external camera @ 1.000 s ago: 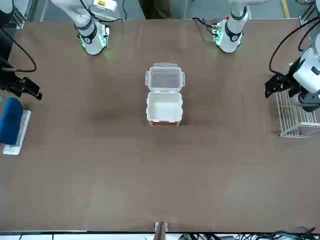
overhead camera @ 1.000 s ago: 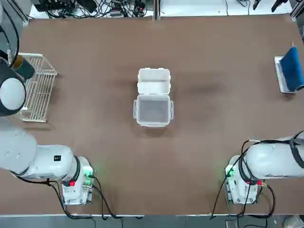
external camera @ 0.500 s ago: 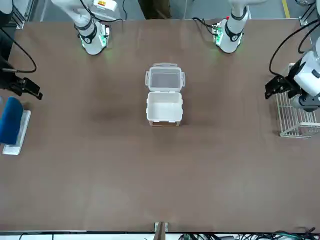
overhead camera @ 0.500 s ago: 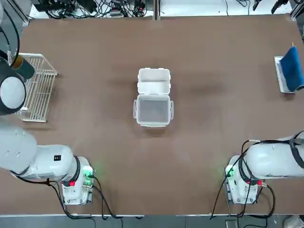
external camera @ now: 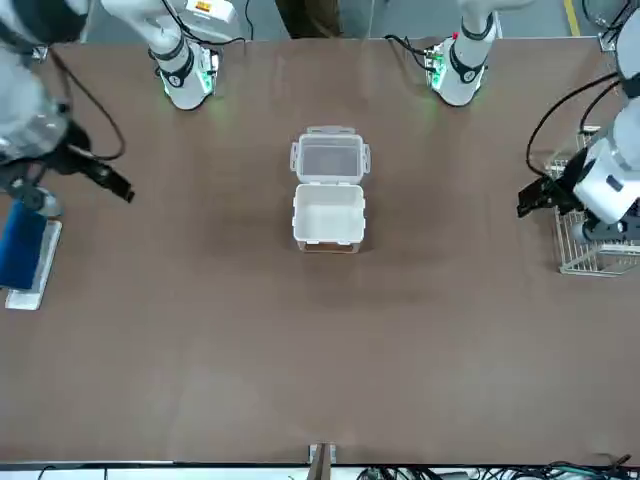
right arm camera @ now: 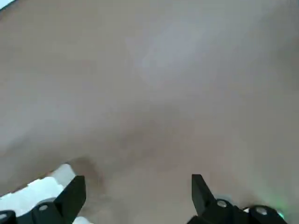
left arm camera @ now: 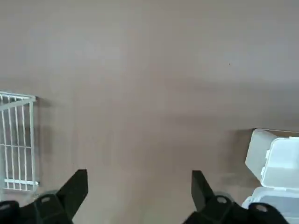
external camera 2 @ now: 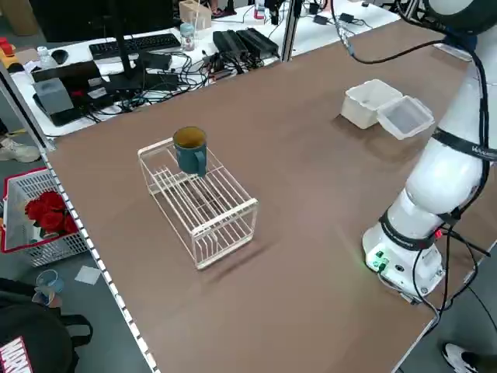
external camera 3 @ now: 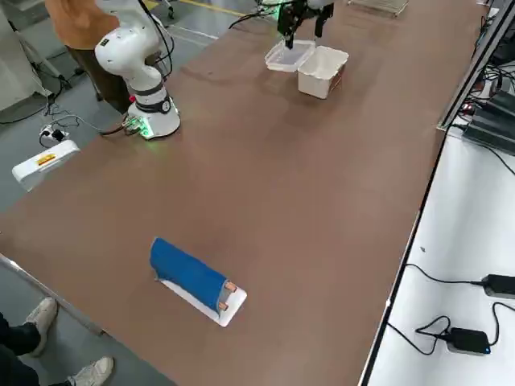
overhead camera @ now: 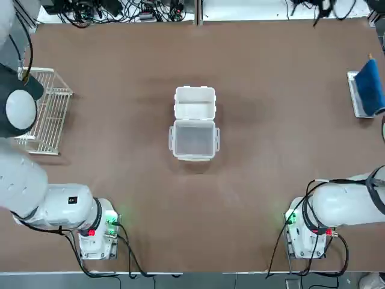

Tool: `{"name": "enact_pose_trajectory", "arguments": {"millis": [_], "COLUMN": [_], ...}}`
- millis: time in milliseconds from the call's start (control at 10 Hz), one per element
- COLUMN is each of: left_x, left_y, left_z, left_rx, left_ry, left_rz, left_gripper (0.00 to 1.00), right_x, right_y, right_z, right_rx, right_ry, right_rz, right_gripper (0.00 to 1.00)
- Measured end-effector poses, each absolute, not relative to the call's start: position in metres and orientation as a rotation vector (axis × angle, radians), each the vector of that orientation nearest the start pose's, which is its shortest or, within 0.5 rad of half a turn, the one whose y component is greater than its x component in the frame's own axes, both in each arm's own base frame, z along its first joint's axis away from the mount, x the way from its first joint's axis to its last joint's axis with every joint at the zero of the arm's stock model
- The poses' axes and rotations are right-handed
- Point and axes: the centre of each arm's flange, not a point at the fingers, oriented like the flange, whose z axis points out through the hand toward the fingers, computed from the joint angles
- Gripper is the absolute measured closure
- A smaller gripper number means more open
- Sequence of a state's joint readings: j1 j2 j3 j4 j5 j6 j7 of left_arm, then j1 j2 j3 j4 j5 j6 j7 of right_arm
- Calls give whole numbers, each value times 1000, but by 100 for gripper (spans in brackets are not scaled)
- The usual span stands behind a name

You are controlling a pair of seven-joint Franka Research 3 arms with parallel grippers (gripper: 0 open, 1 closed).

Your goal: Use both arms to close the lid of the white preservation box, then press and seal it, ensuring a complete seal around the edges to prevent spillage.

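Centrally, white preservation box [overhead camera: 194, 103] open, lid [overhead camera: 194, 140] flat.

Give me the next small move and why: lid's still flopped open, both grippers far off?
Probably bring the left gripper, open and empty over bare table, toward the lid, which lies flat beside the white preservation box. The right gripper is open too.

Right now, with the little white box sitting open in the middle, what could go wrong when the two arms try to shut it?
1. The white preservation box stands loose on the table, so a one-sided push may slide or tip it.
2. The lid lies flat open beside it; the fingers may slip off its thin edge.
3. The left gripper hangs near the wire rack and might clip it.
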State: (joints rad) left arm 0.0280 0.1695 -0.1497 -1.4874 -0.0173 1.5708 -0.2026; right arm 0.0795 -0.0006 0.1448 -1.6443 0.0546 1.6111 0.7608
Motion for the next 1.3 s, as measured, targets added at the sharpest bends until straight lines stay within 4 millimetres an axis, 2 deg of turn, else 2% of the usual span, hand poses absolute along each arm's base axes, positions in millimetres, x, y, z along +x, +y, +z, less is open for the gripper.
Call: {"name": "enact_pose_trajectory", "arguments": {"millis": [100,200,500,700,900,1100,1300], "left_x": [602,607,618,616,615,618,620], "left_y": [-69,-69,-75,-82,-87,-89,-97], "left_z": [554,541,486,471,459,442,427], "left_rx": [-3158,-3151,-3169,-3151,-3130,-3115,-3101], "left_ry": [-188,-227,-339,-504,-623,-734,-887], "left_rz": [173,204,295,338,386,393,372], "left_gripper": [4,12,59,89,99,99,99], "right_x": [532,522,473,431,383,333,287], "right_y": [170,211,322,382,435,475,505], "right_z": [585,572,515,478,439,397,363], "right_rx": [-2981,-2962,-2835,-2705,-2585,-2518,-2498], "right_ry": [917,1016,1335,1583,1756,1845,1848], "right_rz": [113,142,236,256,254,265,281], "right_gripper": [0,0,0,0,0,0,0]}}
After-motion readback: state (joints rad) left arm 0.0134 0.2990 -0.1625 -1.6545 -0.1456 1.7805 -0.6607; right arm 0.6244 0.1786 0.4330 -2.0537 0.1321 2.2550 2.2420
